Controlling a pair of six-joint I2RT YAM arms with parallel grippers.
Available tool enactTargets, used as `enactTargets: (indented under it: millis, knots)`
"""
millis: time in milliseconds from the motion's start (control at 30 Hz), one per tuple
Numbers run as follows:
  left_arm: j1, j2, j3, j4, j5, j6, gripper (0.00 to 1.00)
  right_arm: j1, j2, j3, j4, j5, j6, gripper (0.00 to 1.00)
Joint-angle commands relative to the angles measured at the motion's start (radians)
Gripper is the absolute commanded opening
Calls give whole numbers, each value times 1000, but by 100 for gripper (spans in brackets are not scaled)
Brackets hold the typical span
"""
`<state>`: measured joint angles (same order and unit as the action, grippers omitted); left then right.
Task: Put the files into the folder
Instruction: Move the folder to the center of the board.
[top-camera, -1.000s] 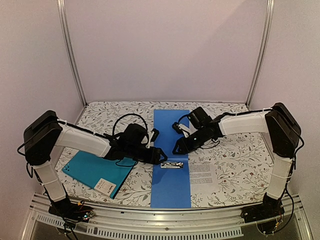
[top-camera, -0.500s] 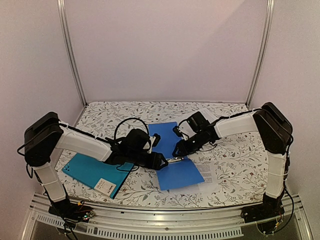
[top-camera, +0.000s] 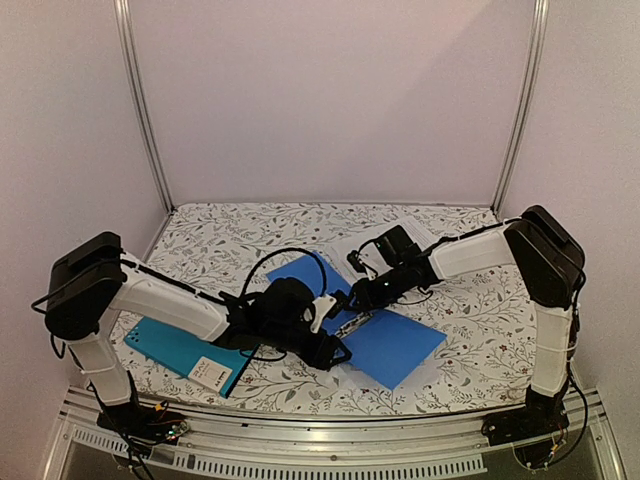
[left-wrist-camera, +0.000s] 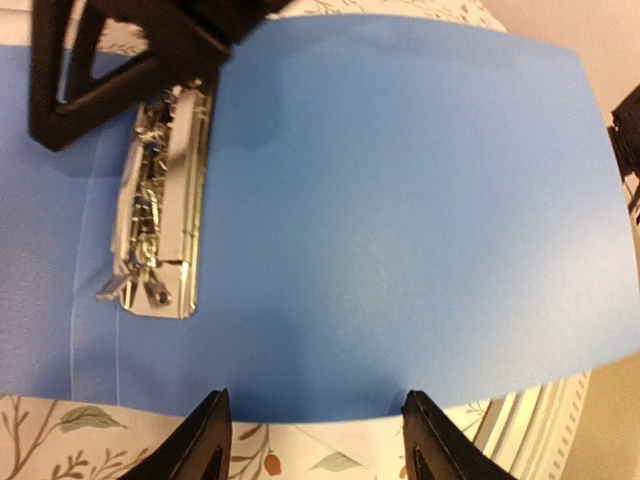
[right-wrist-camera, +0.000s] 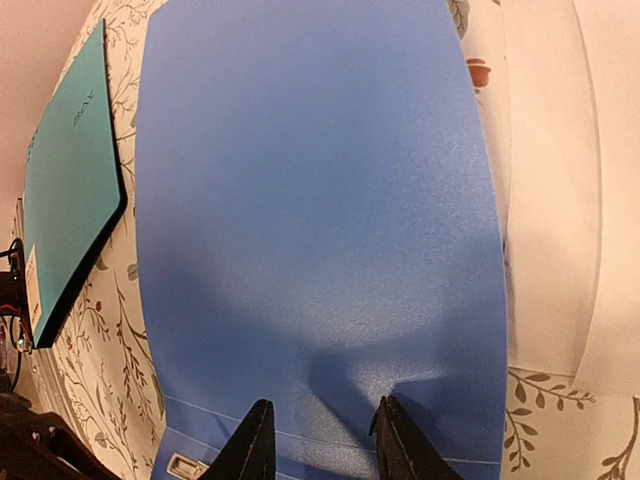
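A large teal folder (top-camera: 170, 345) lay closed on the left of the floral-patterned worktop (top-camera: 470, 320), near the front edge. A small white label (top-camera: 210, 372) sat at its near corner, and the left arm's forearm passed above its far side. From the right wrist the same teal cover (right-wrist-camera: 70, 180) showed just beside the long edge of a smaller plain blue folder (top-camera: 395, 340), which lay slantwise at the middle of the worktop.

The white paper sheets (right-wrist-camera: 560, 200) lay flat on the other side of the blue folder, with their near edge tucked under it. Their print could not be read from that angle.

The left hand (left-wrist-camera: 320, 440) hung low at the blue folder's near edge. Its two black fingers (left-wrist-camera: 210, 445) were spread apart with nothing between them, their tips over the patterned cloth just short of the blue cover. A bright metal clip (left-wrist-camera: 160, 200) lay on the blue cover just beyond the left hand.

The right hand (right-wrist-camera: 322, 445) reached in from the right, close to that clip. Its fingers (right-wrist-camera: 255, 445) were parted over the blue surface and gripped nothing. Whether the tips touched the cover could not be told.
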<state>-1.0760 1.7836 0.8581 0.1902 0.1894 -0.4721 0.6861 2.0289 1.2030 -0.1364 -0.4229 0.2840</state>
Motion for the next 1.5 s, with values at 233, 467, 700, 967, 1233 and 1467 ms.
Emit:
enactTargets:
  millis: [233, 467, 700, 967, 1233, 1467]
  knots:
    - [-58, 73, 131, -227, -5, 145, 55, -4, 64, -56, -20, 85, 89, 35]
    - [-40, -7, 70, -143, -60, 101, 60, -3, -8, -72, -21, 82, 83, 36]
    - [-2, -85, -26, 2, -40, 43, 66, 27, -110, -109, -15, 122, 79, 37]
    - [31, -192, -116, 52, -27, 23, 68, 160, -153, -190, 93, 318, 152, 40]
    - [26, -382, -203, -184, -44, 83, 74, 228, -152, -199, 115, 418, 183, 41]
    - [14, -609, -355, -222, -54, 43, 80, 228, -122, -167, 100, 480, 162, 42]
